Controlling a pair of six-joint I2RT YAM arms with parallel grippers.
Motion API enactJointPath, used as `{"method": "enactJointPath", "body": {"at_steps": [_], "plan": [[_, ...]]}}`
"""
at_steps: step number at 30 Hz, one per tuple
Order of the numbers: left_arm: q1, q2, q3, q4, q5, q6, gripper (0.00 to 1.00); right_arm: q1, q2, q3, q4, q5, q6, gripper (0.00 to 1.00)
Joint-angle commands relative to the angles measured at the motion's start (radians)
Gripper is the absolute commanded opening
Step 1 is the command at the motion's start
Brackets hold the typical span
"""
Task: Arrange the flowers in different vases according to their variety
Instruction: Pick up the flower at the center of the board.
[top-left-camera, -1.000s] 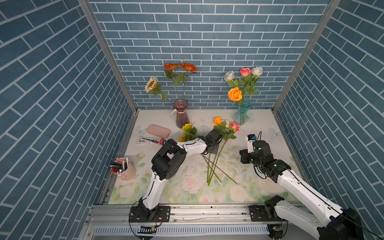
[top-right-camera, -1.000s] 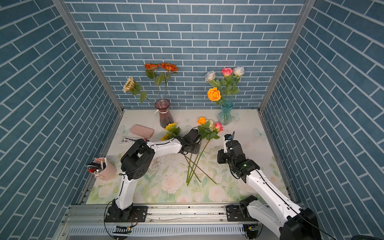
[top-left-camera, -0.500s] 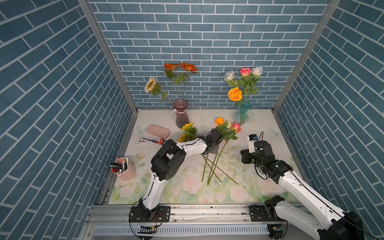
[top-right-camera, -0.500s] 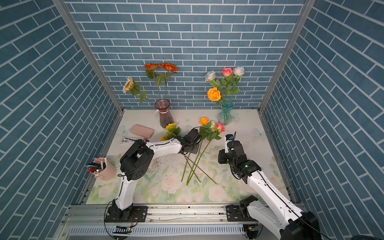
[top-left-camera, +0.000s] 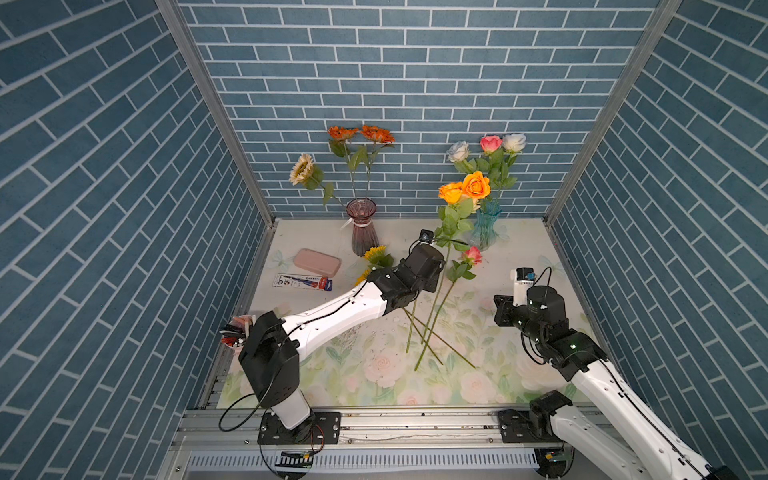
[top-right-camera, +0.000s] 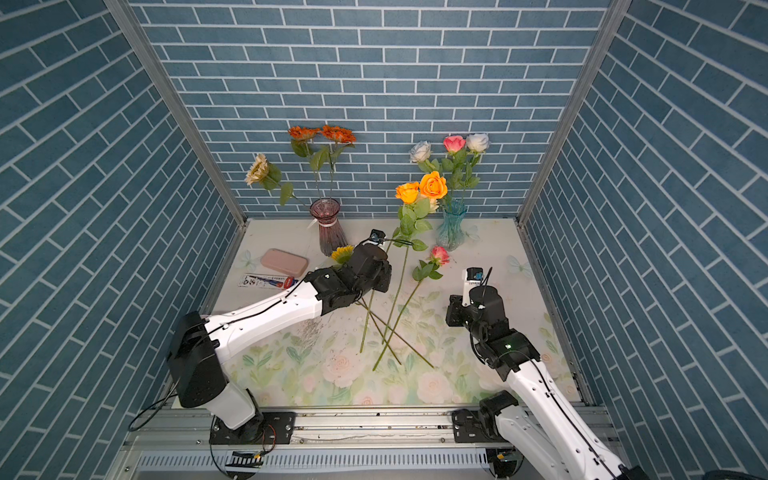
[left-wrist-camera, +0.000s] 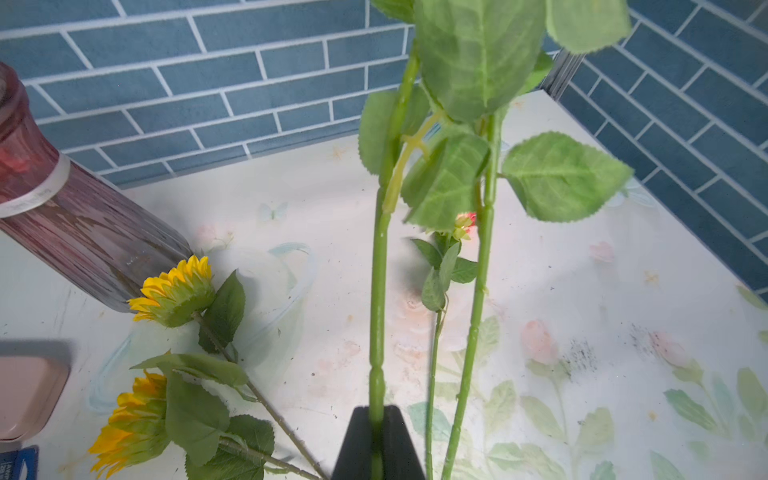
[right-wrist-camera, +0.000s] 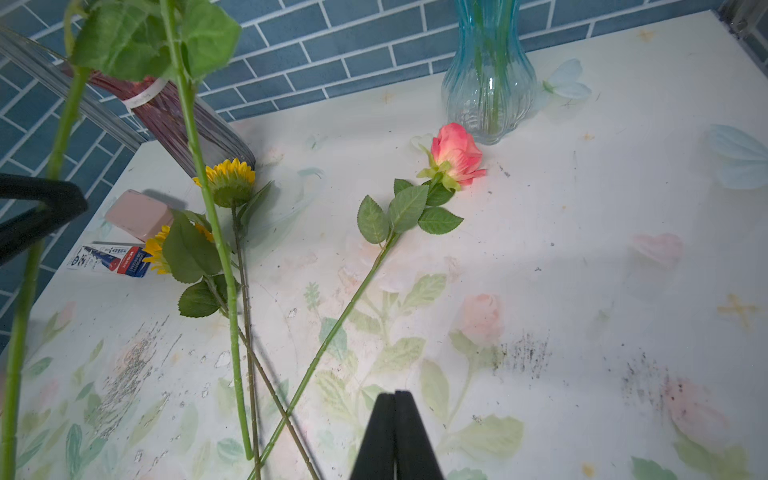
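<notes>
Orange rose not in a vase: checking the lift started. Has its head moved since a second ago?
Yes. The orange rose head has climbed from level with the base of the aqua-blue ribbed glass vase to above its rim.

Blue brick-pattern walls (top-left-camera: 395, 83) stood at 9, 12 and 3 o'clock, joined by grey metal corner posts (top-left-camera: 224, 124). Bench (top-left-camera: 528, 237) wore a pale floral cloth (top-left-camera: 478, 374), scuffed; metal rail (top-left-camera: 415, 424) ran along 6 o'clock. Light even.
</notes>
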Motion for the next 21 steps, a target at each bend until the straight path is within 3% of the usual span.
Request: {"method": "enactJointPath", "body": {"at_steps": [1,15,21], "plan": [[-0.004,0.000,0.009,-0.037,-0.049,0.012,0.00,-0.007,-0.026,-0.006,-0.043,0.025,0.003,0.07],[-0.004,0.135,0.012,-0.079,-0.148,-0.017,0.00,-0.009,-0.066,-0.019,-0.061,0.027,0.004,0.07],[-0.004,0.124,0.007,-0.103,-0.188,-0.020,0.00,-0.008,-0.060,-0.020,-0.058,0.026,0.004,0.07]]}}
